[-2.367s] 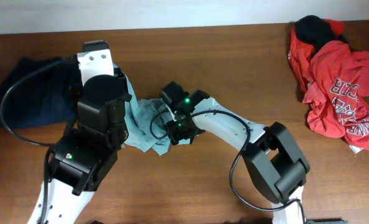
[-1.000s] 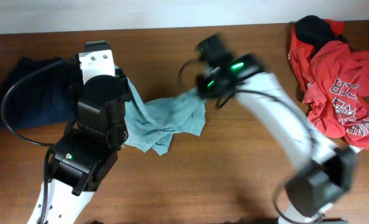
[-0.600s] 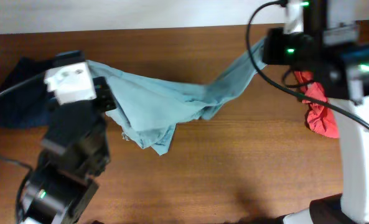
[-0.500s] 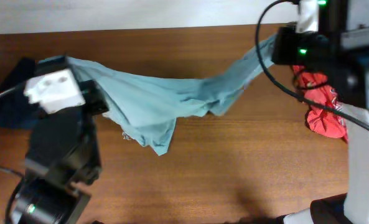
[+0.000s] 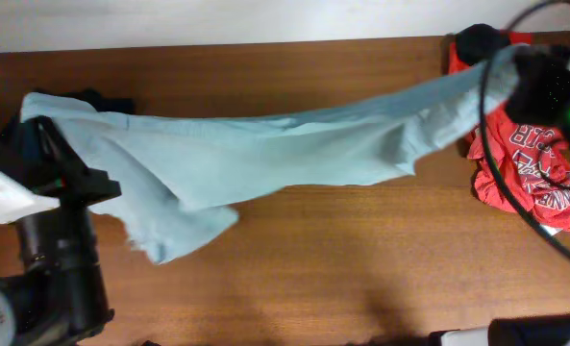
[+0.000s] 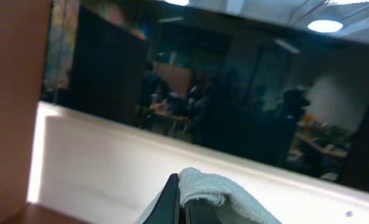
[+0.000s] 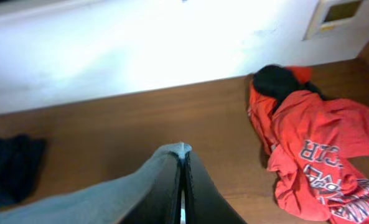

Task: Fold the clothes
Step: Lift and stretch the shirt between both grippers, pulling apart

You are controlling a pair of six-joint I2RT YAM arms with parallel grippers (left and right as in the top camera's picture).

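Pale blue garment (image 5: 265, 154) hangs stretched above the table (image 5: 313, 279), spanning between both grippers. I see the left gripper (image 6: 179, 200) clamped on one end and the right gripper (image 7: 183, 177) on the other. The cloth is wrinkled and sags lowest near the left.

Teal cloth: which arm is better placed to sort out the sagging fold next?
Left, probably. The cloth is stretched between both shut grippers, and the sagging fold hangs close to the left gripper, far from the right gripper.
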